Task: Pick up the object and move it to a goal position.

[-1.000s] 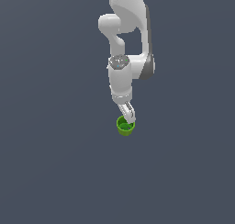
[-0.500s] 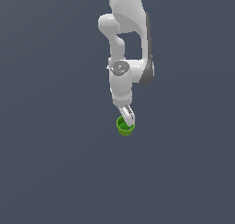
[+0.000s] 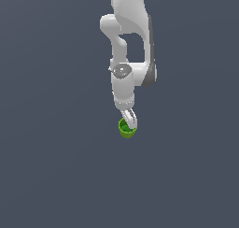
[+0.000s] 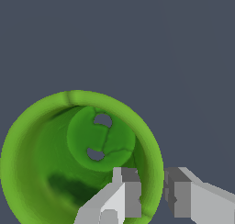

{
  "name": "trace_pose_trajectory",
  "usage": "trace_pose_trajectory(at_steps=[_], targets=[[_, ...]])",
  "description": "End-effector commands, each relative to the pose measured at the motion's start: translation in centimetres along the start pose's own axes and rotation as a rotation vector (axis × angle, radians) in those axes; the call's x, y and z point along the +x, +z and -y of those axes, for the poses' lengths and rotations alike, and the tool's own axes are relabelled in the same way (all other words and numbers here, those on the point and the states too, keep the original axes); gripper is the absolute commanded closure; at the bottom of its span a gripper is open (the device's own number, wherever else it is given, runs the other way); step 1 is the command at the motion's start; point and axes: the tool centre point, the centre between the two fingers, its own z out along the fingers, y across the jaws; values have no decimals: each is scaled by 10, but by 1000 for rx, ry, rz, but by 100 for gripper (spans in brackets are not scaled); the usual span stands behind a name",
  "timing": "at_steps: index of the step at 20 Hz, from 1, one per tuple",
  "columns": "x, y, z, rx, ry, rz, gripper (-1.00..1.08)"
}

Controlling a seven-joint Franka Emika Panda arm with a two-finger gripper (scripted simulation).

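The object, a small bright green cup (image 3: 126, 129), sits on the dark grey floor under the white arm. In the wrist view the cup (image 4: 55, 163) stands upright and I look down into it. My gripper (image 3: 129, 121) points down at the cup's rim on the exterior view's right side. One finger (image 4: 126, 195) is inside the cup and the other finger (image 4: 183, 195) is outside it. The gripper (image 4: 153, 191) has the rim wall pinched in the narrow gap between them.
The flat dark grey floor (image 3: 51, 175) stretches all around the cup. No other objects or edges show in either view.
The wrist has come down a little toward the cup. The cup has stayed in the same spot on the floor.
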Motion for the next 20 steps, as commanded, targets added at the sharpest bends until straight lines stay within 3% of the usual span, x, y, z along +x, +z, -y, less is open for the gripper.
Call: trace_pose_trajectory(at_steps=[1,11,20], targets=[[0,1,0,-1,0,0,108],[5,-14,2,0,0,0,108],[27,-71,8,-1,1,-1,108]])
